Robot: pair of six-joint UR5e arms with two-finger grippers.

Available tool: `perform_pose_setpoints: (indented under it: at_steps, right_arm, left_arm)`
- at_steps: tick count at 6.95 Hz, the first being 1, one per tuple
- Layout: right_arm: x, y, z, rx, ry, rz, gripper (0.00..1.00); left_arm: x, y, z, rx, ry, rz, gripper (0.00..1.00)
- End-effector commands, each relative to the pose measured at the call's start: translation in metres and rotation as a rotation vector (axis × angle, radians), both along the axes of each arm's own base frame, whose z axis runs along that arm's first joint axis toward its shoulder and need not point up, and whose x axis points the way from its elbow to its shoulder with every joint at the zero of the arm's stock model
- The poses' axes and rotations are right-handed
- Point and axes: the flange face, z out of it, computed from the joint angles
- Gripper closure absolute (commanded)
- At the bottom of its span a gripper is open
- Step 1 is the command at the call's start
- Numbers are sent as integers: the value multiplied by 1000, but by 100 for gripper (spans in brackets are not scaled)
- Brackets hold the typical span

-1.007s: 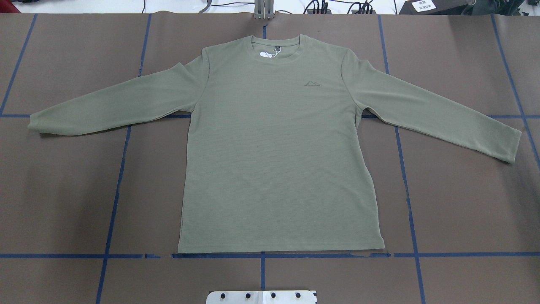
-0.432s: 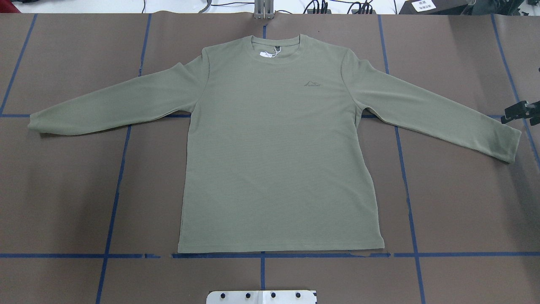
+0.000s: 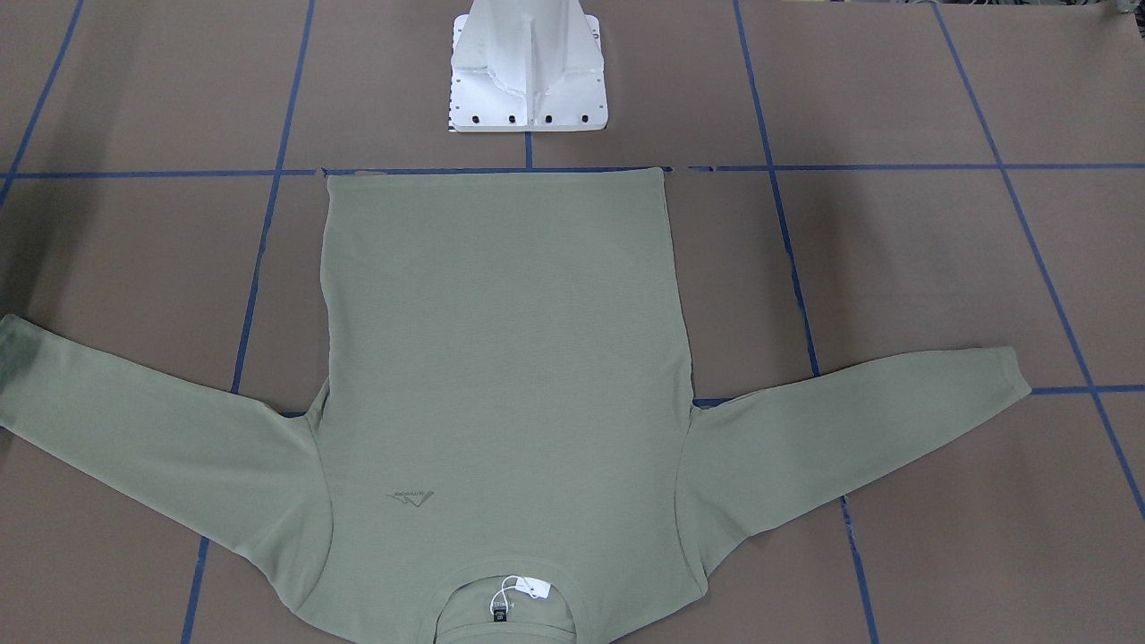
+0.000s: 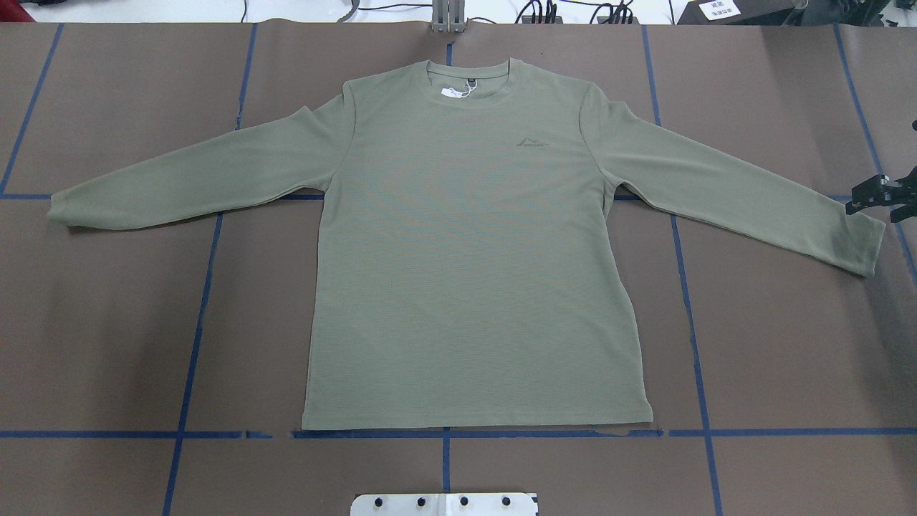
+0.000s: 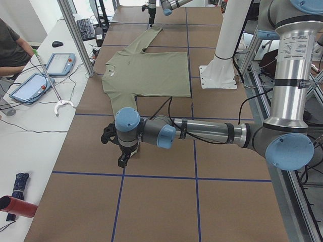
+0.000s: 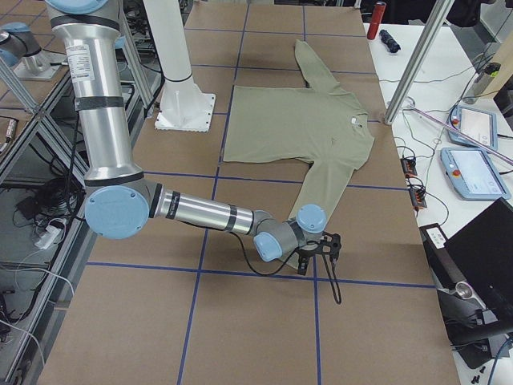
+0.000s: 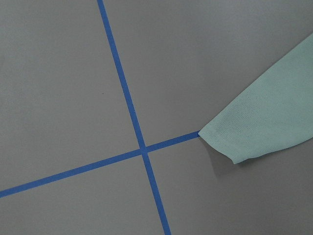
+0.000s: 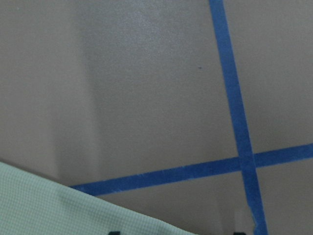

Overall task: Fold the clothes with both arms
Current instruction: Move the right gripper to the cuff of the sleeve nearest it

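Note:
The sage-green long-sleeved shirt [image 4: 473, 244] lies flat and face up, its collar toward the far edge and both sleeves spread out. My right gripper [image 4: 857, 199] pokes in at the overhead view's right edge, just above the right cuff [image 4: 863, 247]. It is open: two dark tips stand far apart at the bottom of the right wrist view, by the cuff [image 8: 58, 205]. My left gripper [image 5: 122, 160] hangs over the table just beyond the left cuff [image 7: 254, 132]. It is open.
The white pedestal base [image 3: 528, 72] stands at the shirt's hem side. Blue tape lines [image 4: 193, 322] grid the brown table. A person [image 5: 10, 45] sits at the side bench with tablets [image 5: 30, 85], cables and a red bottle [image 5: 17, 206].
My right gripper has come into the overhead view from the right edge and moved a little toward the right cuff, casting a shadow on it. The shirt has not moved.

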Motion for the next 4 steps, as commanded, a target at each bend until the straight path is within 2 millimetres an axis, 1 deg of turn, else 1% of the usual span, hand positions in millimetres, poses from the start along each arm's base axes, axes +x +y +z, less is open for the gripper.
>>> perform_pose_setpoints:
  at_steps: [1, 2, 3, 4]
  right_arm:
    - [2, 6, 6, -11, 3, 2, 24]
    - [2, 7, 8, -13, 4, 1, 34]
    - [5, 12, 12, -20, 6, 2, 37]
    - [6, 16, 14, -23, 7, 2, 37]
  left_arm:
    - [0, -1, -1, 2, 0, 0, 0]
    - [0, -1, -2, 2, 0, -1, 0]
    - [-1, -1, -2, 2, 0, -2, 0]
    - [-1, -1, -4, 6, 1, -3, 0]
